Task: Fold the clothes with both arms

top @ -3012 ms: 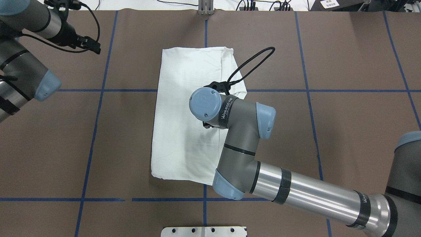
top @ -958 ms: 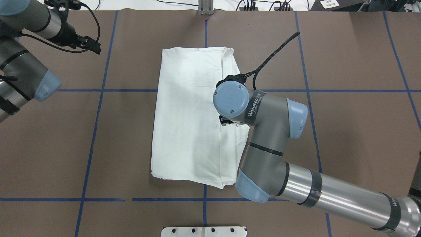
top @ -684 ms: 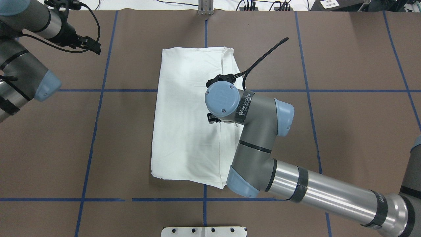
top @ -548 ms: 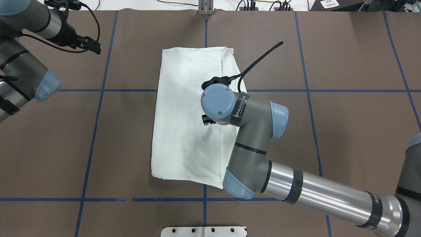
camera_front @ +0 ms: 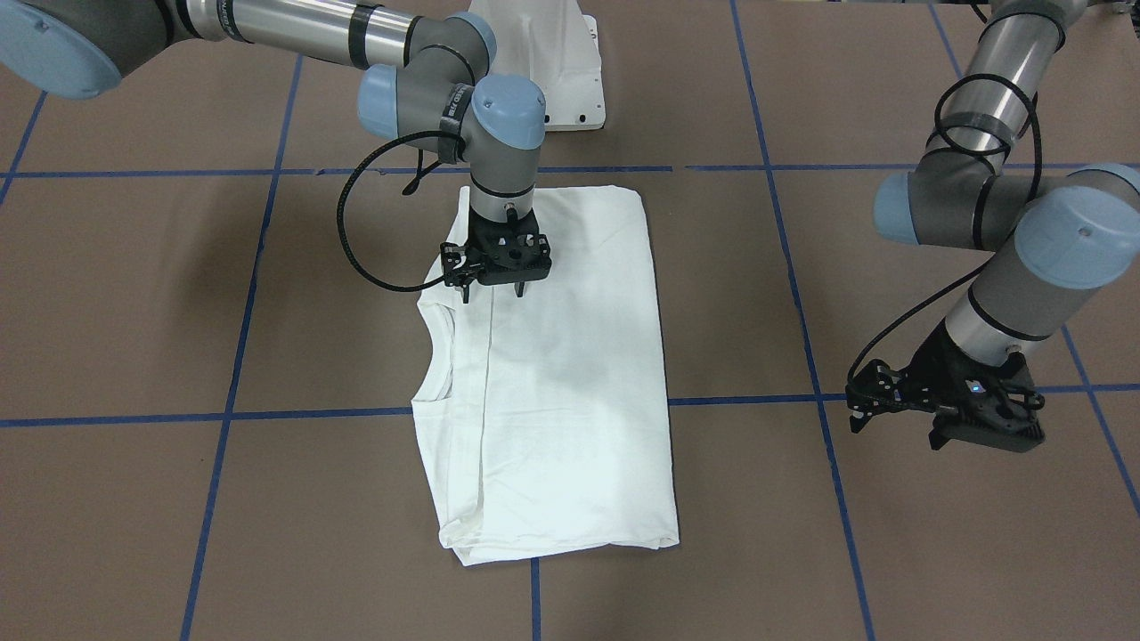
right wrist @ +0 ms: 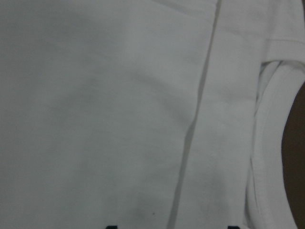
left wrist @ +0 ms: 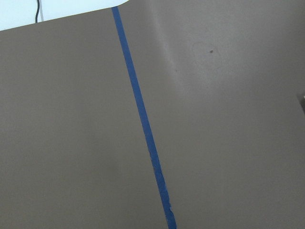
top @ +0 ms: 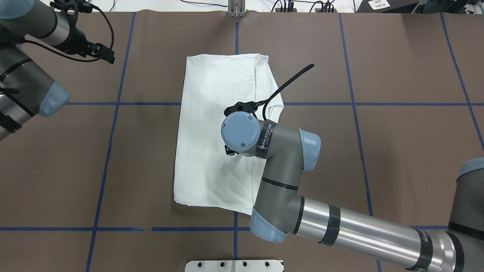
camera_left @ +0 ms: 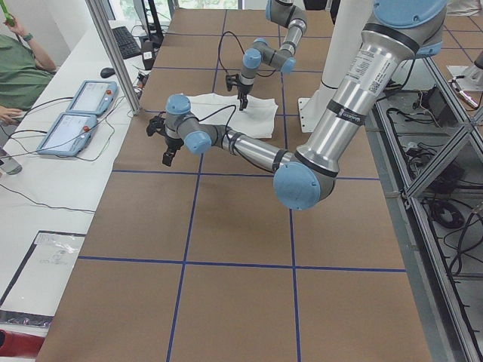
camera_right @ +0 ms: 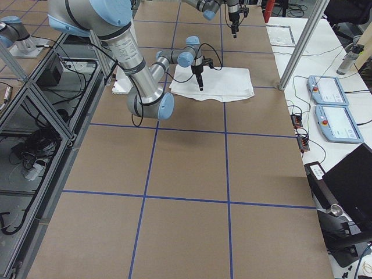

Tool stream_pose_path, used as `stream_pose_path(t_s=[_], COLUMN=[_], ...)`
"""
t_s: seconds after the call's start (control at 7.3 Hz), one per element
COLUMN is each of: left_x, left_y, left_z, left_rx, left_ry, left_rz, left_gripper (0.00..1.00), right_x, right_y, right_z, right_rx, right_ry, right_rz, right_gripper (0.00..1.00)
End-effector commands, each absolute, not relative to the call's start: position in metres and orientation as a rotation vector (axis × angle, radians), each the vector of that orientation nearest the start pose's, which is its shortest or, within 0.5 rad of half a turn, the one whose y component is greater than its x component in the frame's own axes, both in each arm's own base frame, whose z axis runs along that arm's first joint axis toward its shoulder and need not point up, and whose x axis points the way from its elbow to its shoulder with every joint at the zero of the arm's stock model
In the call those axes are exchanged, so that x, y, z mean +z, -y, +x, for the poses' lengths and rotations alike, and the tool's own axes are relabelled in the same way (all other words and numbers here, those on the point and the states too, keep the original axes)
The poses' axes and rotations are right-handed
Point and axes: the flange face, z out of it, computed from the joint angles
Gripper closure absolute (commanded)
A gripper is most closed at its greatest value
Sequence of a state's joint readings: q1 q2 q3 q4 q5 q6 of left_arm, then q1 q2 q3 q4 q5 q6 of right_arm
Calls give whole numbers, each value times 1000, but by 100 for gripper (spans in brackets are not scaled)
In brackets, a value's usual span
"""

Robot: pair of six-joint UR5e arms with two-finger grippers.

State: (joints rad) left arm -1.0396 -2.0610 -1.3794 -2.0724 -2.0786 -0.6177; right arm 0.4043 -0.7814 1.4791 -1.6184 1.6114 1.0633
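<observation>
Clearly the folding is well under way: the white long-sleeved T-shirt [top: 211, 94] lies flat in the middle of the brown table [top: 151, 158] as a long narrow rectangle, its length running from the near edge towards the far one. No sleeve sticks out, so both seem tucked inside. A lengthwise fold edge [right wrist: 200, 109] runs down the right part of the shirt, and the ribbed collar [camera_front: 434, 356] peeks out on that same long side.

The right gripper [camera_front: 494, 292] hangs just above the cloth, close to that fold edge and a little nearer than the collar. Its two fingertips [right wrist: 110, 227] stand apart with nothing between them, so it holds no fabric.

The left gripper [camera_front: 971, 418] is well away at the far left, over bare table beside a blue tape line [left wrist: 143, 124]. Its wrist camera shows no fingers, but it stands wide open.

What looks left is the crosswise folding (bringing one short end over the other), a step best shared by both arms, with perhaps some smoothing first.
</observation>
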Motion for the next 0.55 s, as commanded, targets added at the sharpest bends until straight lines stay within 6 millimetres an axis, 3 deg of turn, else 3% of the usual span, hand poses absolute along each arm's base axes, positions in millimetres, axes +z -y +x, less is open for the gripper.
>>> stream_pose_path(t_s=[0.0, 0.27, 0.41], left_x=[413, 412, 412], left_y=[653, 652, 652], left_z=[285, 285, 285], left_rx=[123, 122, 121], left_ry=[-826, -826, -827], left_rz=[394, 395, 396], left_gripper=[0, 0, 0], right_x=[234, 236, 235], right_y=[407, 407, 407], right_z=[-633, -633, -632], right_rx=[-117, -117, -115], right_ry=[563, 557, 559], right_rz=[233, 231, 232], right_gripper=[34, 57, 63])
